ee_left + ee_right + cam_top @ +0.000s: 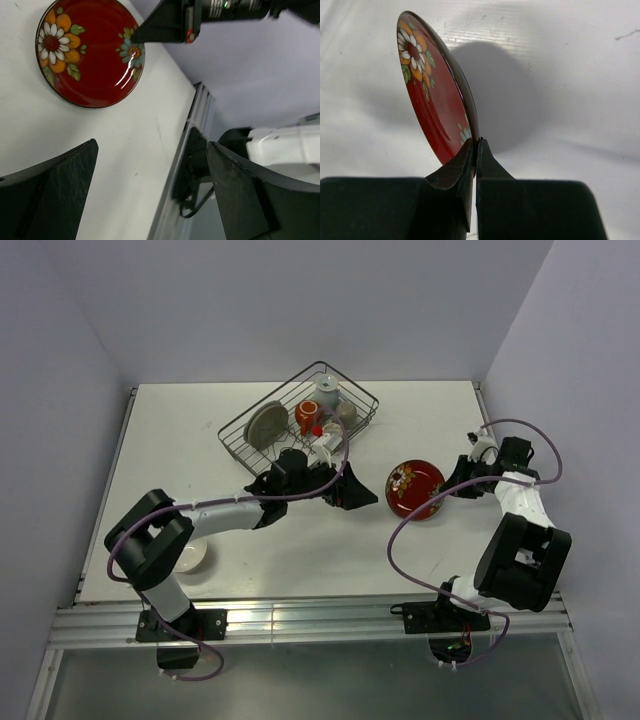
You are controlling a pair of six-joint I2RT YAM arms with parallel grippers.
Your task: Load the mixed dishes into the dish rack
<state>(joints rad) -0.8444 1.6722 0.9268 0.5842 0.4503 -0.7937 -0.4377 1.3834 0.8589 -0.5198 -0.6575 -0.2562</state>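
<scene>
The red floral plate (413, 488) is right of the table's middle, tilted up on edge. My right gripper (445, 490) is shut on its right rim; the right wrist view shows both fingers pinching the rim (477, 147) with the plate (427, 95) standing above the table. My left gripper (362, 494) is open and empty just left of the plate; the left wrist view (150, 185) shows the plate (87, 52) beyond its spread fingers. The dish rack (352, 390) holds an olive-grey plate (265, 425), an orange-red mug (307, 417) and small cups (328, 392).
A cream bowl (192, 556) sits at the front left beside the left arm's base. The rack stands at the back centre, at an angle. The table's front metal rail (175, 175) and the right arm's base show in the left wrist view.
</scene>
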